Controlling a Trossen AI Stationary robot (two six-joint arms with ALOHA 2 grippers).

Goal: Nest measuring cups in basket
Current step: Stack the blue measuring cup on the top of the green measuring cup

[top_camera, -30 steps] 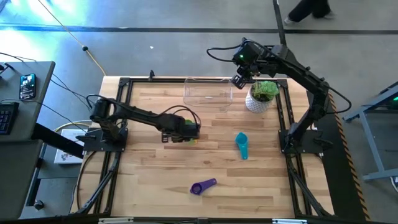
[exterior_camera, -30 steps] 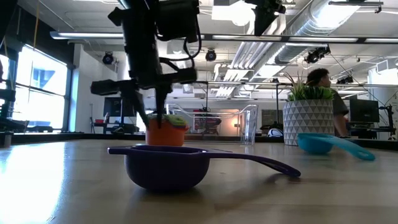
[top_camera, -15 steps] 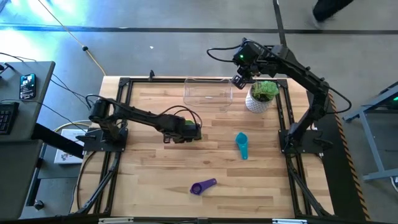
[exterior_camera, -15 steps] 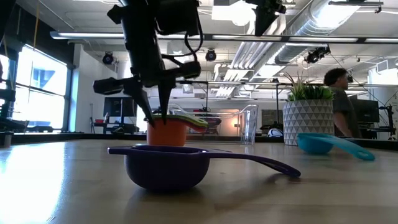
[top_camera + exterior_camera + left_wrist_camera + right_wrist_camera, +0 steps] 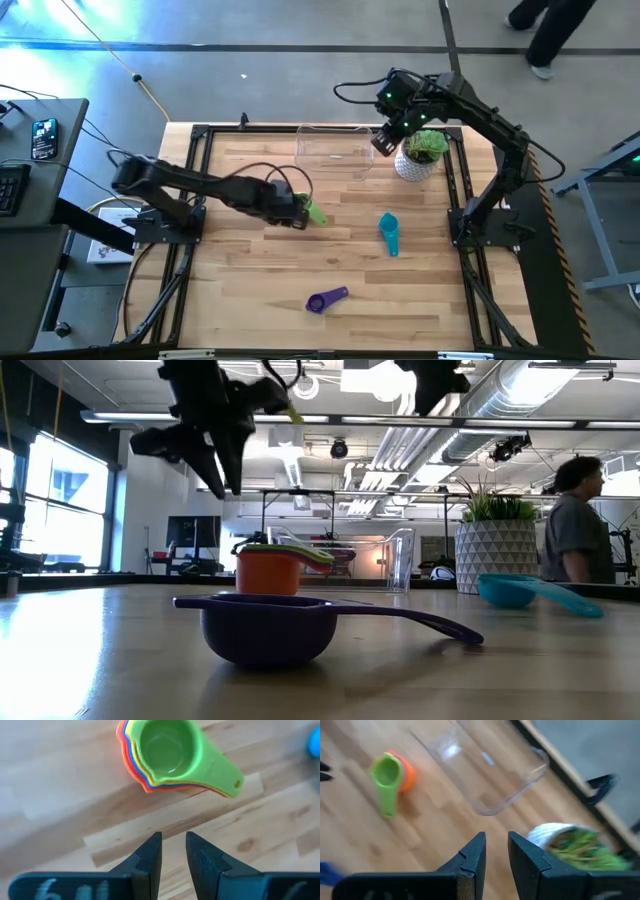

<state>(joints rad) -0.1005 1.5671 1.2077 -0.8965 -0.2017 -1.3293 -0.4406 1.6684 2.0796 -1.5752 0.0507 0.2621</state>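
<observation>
From above, the left gripper (image 5: pixel 296 213) hides most of the stack of cups (image 5: pixel 314 212). Its wrist view shows the stack (image 5: pixel 172 757) cut off at the top edge, green cup on top, ahead of narrowly parted, empty fingers. The right gripper (image 5: pixel 495 851), likewise slightly parted and empty, hovers beside the basket (image 5: pixel 485 767).

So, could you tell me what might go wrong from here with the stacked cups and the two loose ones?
1. The nested stack sits on the table, outside the basket; its handles lie one under another, so lifting it by one handle may leave cups behind.
2. The teal cup and purple cup lie far from the stack, so they could be missed.
3. The right hand hangs beside the plant pot; a careless swing may knock it.
</observation>
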